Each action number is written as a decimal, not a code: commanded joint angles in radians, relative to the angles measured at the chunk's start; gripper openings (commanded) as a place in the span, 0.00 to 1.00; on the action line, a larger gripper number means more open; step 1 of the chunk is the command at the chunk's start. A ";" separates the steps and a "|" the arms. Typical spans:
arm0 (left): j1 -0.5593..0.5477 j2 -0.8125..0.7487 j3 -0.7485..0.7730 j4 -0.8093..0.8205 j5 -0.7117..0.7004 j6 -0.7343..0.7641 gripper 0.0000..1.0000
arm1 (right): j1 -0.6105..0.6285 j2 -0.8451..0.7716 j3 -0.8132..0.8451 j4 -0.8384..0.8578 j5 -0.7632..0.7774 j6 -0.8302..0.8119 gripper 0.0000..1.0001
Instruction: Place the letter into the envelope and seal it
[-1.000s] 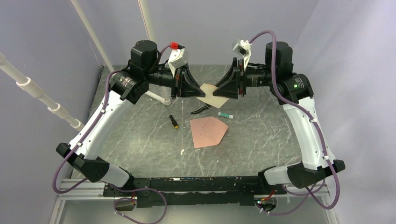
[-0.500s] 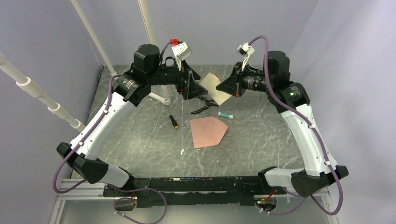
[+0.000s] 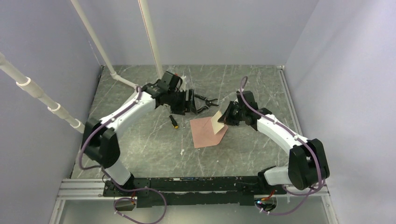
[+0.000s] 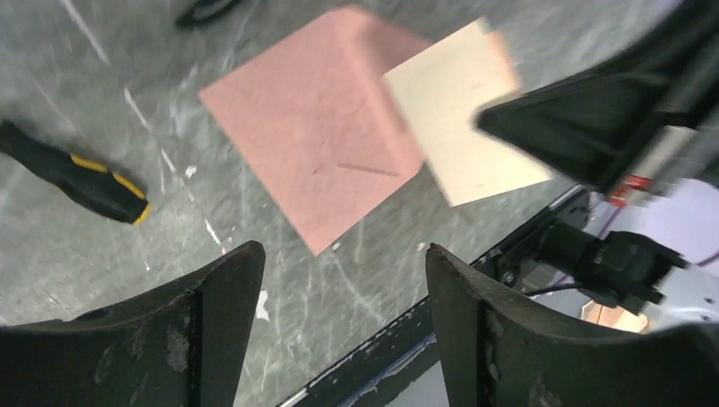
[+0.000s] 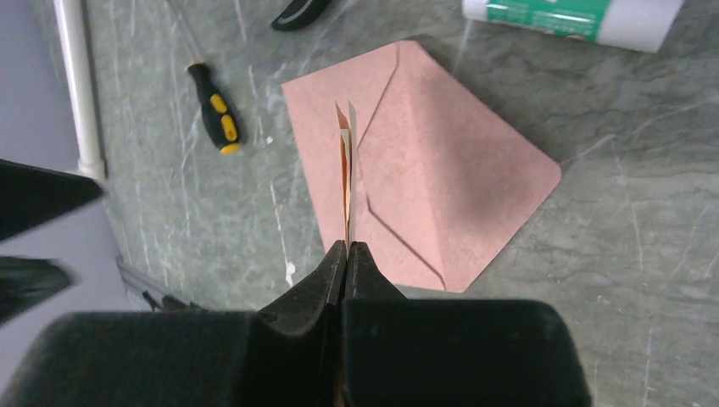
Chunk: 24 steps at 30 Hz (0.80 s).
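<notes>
The pinkish envelope lies flat on the table's middle, its pointed flap spread out to the right. My right gripper is shut on the tan letter, which stands on edge just above the envelope's right part. In the right wrist view the letter shows edge-on, running straight out from the closed gripper over the envelope. My left gripper hovers open behind the envelope with nothing between its fingers. In its own view the left gripper looks down on the envelope and the letter.
A black and yellow screwdriver lies left of the envelope. A green-labelled glue stick and a black-handled tool lie behind it. White pipes run along the back left. A small white scrap lies near the front.
Both arms have come down from the back of the table to its middle. The left gripper has opened. The right gripper has carried the letter over the envelope.
</notes>
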 commanded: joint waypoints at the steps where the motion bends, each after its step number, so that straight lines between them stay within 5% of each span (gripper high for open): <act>1: -0.001 0.105 -0.017 -0.058 -0.021 -0.157 0.72 | 0.008 -0.010 -0.069 0.234 0.104 0.099 0.00; 12: -0.004 0.226 -0.103 0.057 0.018 -0.268 0.59 | 0.033 0.070 -0.257 0.498 0.195 0.050 0.00; 24: -0.017 0.345 -0.063 -0.056 -0.034 -0.232 0.63 | 0.052 0.122 -0.408 0.742 0.204 0.002 0.00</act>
